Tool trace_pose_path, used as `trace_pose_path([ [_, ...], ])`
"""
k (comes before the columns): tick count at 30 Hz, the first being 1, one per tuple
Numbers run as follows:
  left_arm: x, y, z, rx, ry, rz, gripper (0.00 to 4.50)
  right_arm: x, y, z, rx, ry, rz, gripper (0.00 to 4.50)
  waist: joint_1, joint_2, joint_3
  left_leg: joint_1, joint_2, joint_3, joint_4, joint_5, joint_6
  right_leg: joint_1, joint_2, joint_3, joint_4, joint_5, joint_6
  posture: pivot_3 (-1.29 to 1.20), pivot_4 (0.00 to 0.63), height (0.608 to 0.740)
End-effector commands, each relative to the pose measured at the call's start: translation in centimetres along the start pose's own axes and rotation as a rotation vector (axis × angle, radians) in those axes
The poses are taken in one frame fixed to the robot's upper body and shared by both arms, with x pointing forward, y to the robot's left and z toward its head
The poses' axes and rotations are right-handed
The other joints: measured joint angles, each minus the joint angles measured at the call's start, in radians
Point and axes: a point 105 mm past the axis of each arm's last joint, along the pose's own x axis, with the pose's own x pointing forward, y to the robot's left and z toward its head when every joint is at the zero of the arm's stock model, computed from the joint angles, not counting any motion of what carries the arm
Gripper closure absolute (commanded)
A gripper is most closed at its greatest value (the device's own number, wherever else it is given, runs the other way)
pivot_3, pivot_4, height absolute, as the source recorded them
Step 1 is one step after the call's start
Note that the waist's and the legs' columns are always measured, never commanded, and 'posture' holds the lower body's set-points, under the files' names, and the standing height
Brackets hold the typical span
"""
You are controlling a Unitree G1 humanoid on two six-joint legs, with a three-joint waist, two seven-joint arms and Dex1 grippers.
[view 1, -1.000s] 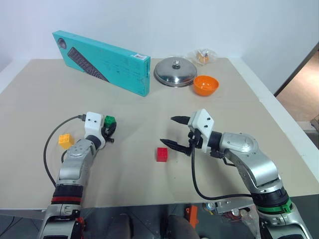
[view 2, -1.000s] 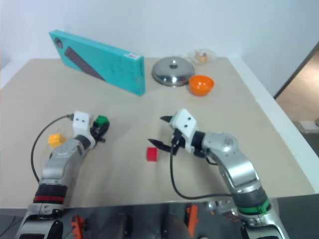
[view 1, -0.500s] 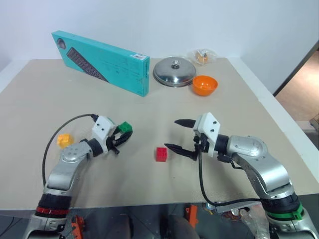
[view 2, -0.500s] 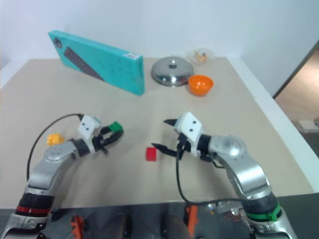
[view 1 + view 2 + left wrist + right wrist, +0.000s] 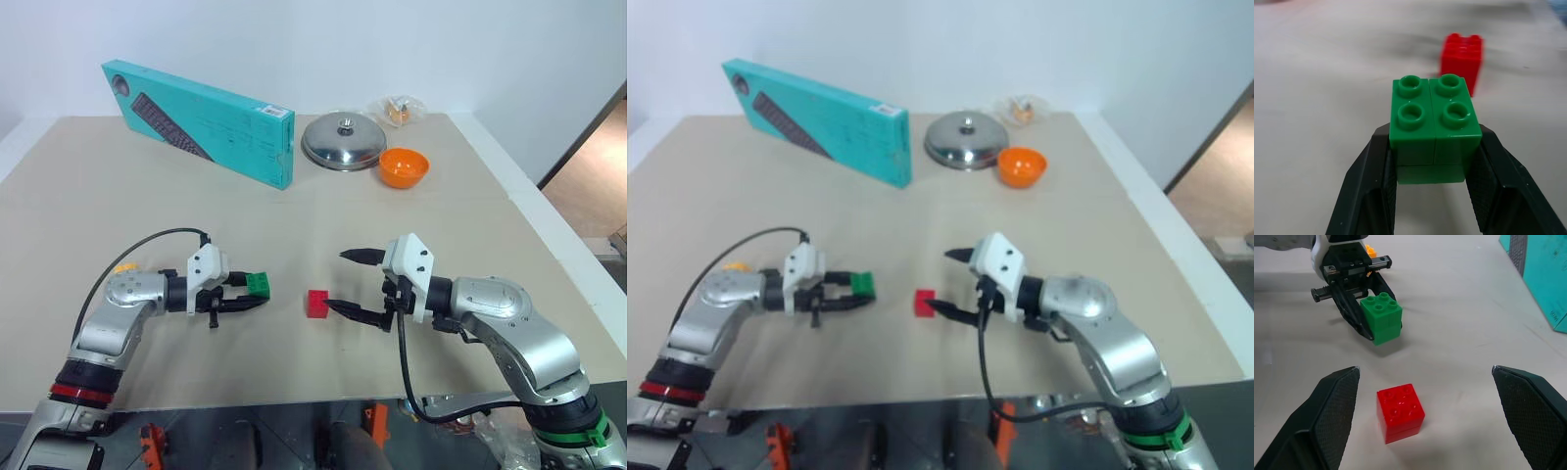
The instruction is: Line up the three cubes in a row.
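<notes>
Two cubes near — left gripper (image 5: 257, 295) clamps green cube (image 5: 260, 285); right gripper (image 5: 344, 282) spread wide beside red cube (image 5: 316, 304).

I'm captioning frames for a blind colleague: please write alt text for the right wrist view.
A red cube sits on the table between the open right end effector fingers. Beyond it, the left end effector holds a green cube.
</notes>
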Motion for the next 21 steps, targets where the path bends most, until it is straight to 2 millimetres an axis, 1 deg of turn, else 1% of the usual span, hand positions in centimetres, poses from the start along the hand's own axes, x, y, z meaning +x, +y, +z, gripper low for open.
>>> trace_pose_path([
  [1,0.3,-0.1,0.6,0.047,-0.002,-0.064,3.17,-0.5,0.7,1.2,-0.025,-0.026,0.05,0.0,0.0,0.0,0.0,0.0,0.0,0.0,0.0,0.0,0.0,0.0,0.0,0.0,0.0,0.0,0.0,0.0,0.15,0.74],
  [9,0.8,0.2,0.0,0.087,0.019,-0.073,3.17,-0.5,1.3,0.5,-0.034,0.003,0.115,0.0,0.0,0.0,0.0,0.0,0.0,0.0,0.0,0.0,0.0,0.0,0.001,0.0,0.0,0.0,0.0,0.0,0.15,0.74],
  [13,1.0,0.3,-0.2,0.096,0.023,-0.066,3.17,-0.4,1.3,0.5,-0.045,0.002,0.123,0.0,0.0,0.0,0.0,0.0,0.0,0.0,0.0,0.0,0.0,0.0,0.0,0.0,0.0,0.0,0.0,0.0,0.15,0.74],
  [21,1.3,0.0,-0.5,0.095,0.032,-0.079,3.17,-0.2,1.0,0.4,-0.065,0.003,0.116,0.0,0.0,0.0,0.0,0.0,0.0,0.0,0.0,0.0,0.0,0.0,0.001,-0.001,0.0,0.0,0.0,0.0,0.15,0.74],
])
